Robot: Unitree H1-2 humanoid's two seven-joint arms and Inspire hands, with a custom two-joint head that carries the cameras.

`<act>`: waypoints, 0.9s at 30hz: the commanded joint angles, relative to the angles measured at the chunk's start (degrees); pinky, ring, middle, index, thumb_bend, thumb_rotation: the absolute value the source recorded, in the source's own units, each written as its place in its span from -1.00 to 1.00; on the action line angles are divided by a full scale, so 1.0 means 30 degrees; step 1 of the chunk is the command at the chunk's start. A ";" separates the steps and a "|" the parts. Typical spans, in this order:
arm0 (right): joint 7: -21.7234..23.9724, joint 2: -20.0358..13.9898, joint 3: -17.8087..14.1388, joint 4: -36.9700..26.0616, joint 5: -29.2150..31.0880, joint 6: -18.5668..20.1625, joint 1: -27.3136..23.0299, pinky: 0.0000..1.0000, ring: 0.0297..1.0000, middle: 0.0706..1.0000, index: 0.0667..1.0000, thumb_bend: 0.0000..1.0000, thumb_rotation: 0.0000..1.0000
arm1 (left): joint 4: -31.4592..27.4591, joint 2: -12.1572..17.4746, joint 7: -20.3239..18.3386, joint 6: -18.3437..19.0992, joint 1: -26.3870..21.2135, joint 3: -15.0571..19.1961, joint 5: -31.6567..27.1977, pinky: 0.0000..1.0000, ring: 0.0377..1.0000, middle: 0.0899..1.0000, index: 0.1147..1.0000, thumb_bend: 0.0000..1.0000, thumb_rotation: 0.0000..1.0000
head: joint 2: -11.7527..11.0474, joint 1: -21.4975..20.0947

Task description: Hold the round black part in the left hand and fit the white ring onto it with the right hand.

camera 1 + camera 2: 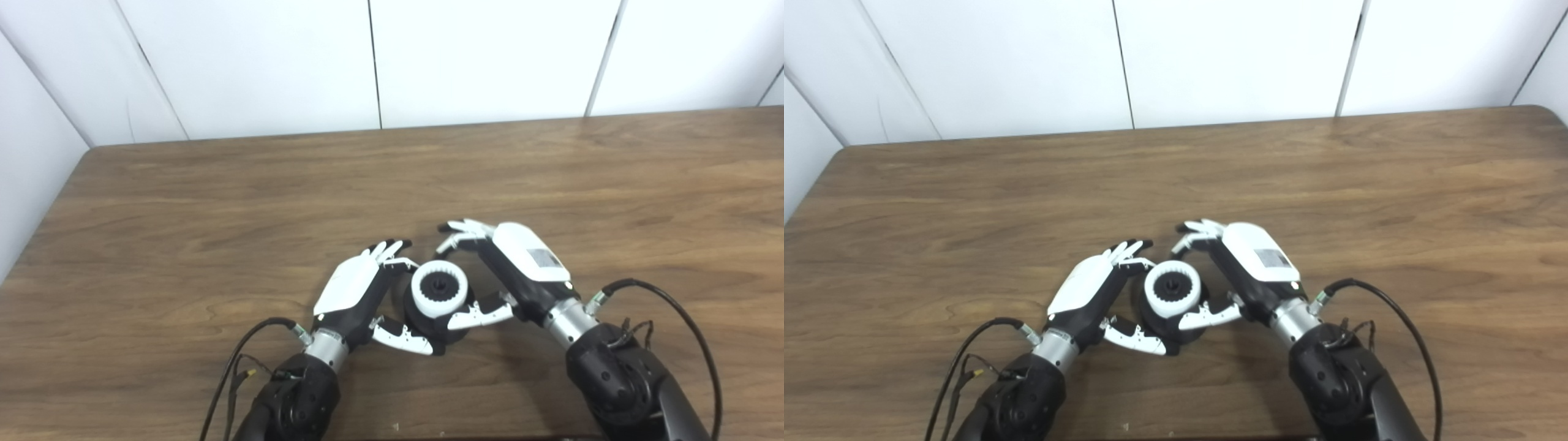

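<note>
Bare desk (184,202) stretches wide to every edge. Near the front, the left hand (358,294) cups the round black part (422,321), white ring (439,289) seated on top; the right hand (508,269) is spread, thumb touching the ring.

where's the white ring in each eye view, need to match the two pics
Left eye view: the white ring sits lower centre, slightly right of the middle, on top of the round black part.
Right eye view: the same white ring sits lower centre, almost at the middle of the picture.
Shared landmark: in both views the ring lies between the left hand and the right hand, on the wooden table.
</note>
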 commanded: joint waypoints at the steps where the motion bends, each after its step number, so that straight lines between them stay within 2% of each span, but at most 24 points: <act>1: 0.0397 0.0073 0.0102 -0.0382 -0.0183 0.0146 -0.0422 0.79 0.85 0.79 0.55 0.71 0.06 | -0.0472 0.0002 -0.0238 -0.0202 -0.0313 -0.0122 0.0033 1.00 1.00 0.92 0.13 0.98 -0.38 | 0.0015 0.0006; 9: 0.1027 -0.0006 0.0044 -0.0556 -0.0028 0.0520 -0.0547 0.83 0.89 0.85 0.73 0.84 0.07 | -0.0504 -0.0006 -0.0343 -0.0126 -0.0360 -0.0018 -0.0038 1.00 1.00 0.93 0.14 0.97 -0.40 | 0.0056 -0.0019; 16: 0.1618 -0.0399 0.0018 -0.0507 0.0437 0.0313 -0.0707 0.87 0.96 0.94 0.99 0.99 0.10 | -0.0488 0.0009 -0.0292 -0.0209 -0.0324 0.0032 -0.0036 1.00 1.00 0.92 0.14 0.97 -0.37 | -0.0009 -0.0079; 22: 0.1643 -0.0816 -0.0235 -0.0543 0.1234 0.0127 -0.0611 0.84 0.96 0.96 1.00 1.00 0.12 | -0.0499 -0.0015 -0.0276 -0.0165 -0.0283 0.0050 0.0030 1.00 1.00 0.92 0.14 0.99 -0.35 | -0.0123 -0.0174; 27: 0.2169 -0.1327 -0.0511 -0.0870 0.1878 0.0564 -0.0530 0.86 0.99 1.00 1.00 1.00 0.18 | -0.0617 -0.0015 -0.0391 -0.0055 -0.0234 0.0051 0.0091 1.00 1.00 0.92 0.14 0.98 -0.39 | -0.0119 -0.0130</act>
